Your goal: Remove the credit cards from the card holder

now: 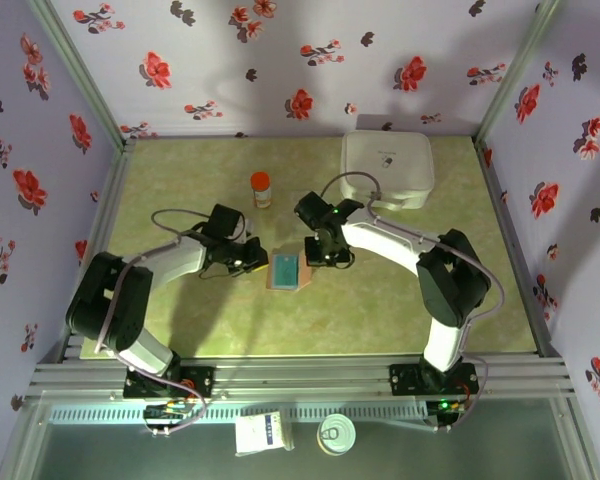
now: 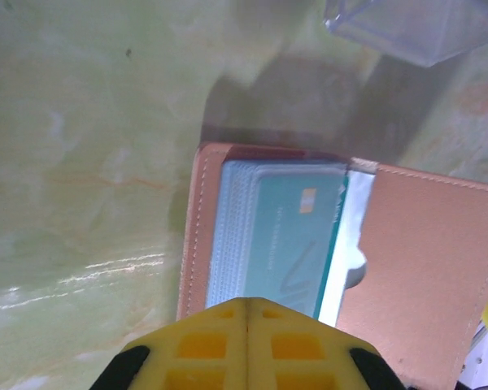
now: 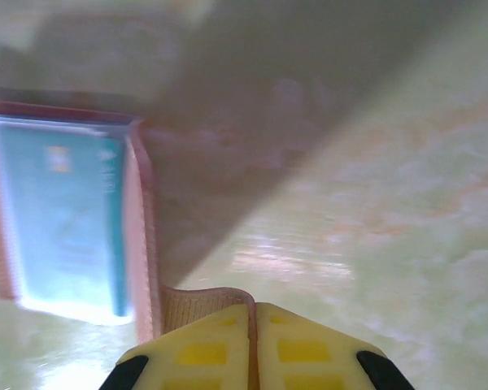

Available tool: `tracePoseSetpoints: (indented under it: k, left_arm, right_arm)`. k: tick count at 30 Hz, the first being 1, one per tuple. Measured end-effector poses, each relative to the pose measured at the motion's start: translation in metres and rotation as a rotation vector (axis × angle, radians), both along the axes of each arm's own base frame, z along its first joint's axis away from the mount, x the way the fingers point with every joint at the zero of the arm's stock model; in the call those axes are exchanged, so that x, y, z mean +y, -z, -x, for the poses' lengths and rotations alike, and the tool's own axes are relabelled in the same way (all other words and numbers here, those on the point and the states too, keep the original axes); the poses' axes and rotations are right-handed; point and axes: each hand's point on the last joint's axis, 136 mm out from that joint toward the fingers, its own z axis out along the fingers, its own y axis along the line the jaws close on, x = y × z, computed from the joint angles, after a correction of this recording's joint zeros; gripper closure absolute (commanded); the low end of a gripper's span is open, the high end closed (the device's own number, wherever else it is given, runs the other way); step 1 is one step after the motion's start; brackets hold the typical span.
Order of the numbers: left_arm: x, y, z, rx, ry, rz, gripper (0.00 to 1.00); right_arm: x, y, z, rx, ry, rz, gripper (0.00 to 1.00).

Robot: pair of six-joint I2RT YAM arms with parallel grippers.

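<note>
The brown card holder is open mid-table, its right flap held up, with teal credit cards stacked in its pocket. In the left wrist view the cards sit in the grey-blue pocket beside the brown flap. My left gripper is shut, its tips over the near edge of the cards; nothing shows between them. My right gripper is shut on the holder's curled brown tab, just right of the holder's edge and the cards. From above, the left gripper and right gripper flank the holder.
A white rounded case stands at the back right. A small orange-capped bottle stands behind the holder. Below the table's front rail lie a white box and a round can. Flowered walls close in the table.
</note>
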Motion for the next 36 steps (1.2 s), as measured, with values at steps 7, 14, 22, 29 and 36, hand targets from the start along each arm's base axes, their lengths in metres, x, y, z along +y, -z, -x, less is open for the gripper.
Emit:
tracePoseSetpoints:
  k: [7, 14, 22, 29, 36]
  left_arm:
    - [-0.003, 0.017, 0.0, 0.035, 0.007, -0.032, 1.0]
    - [0.001, 0.023, -0.001, 0.041, -0.003, -0.057, 1.0]
    - [0.009, 0.033, 0.006, 0.053, -0.015, -0.092, 1.0]
    - [0.01, 0.035, 0.005, 0.044, -0.018, -0.09, 1.0]
    - [0.011, 0.035, 0.005, 0.046, -0.021, -0.09, 1.0]
  right_arm:
    - [-0.013, 0.015, 0.003, 0.018, 0.009, 0.025, 0.91]
    - [-0.008, 0.02, -0.003, 0.001, -0.008, 0.01, 0.91]
    - [-0.006, 0.034, -0.005, 0.013, -0.034, 0.025, 0.91]
    - [-0.01, 0.04, -0.006, 0.015, -0.043, 0.048, 0.88]
    - [-0.018, 0.041, -0.009, -0.004, -0.043, 0.087, 0.8]
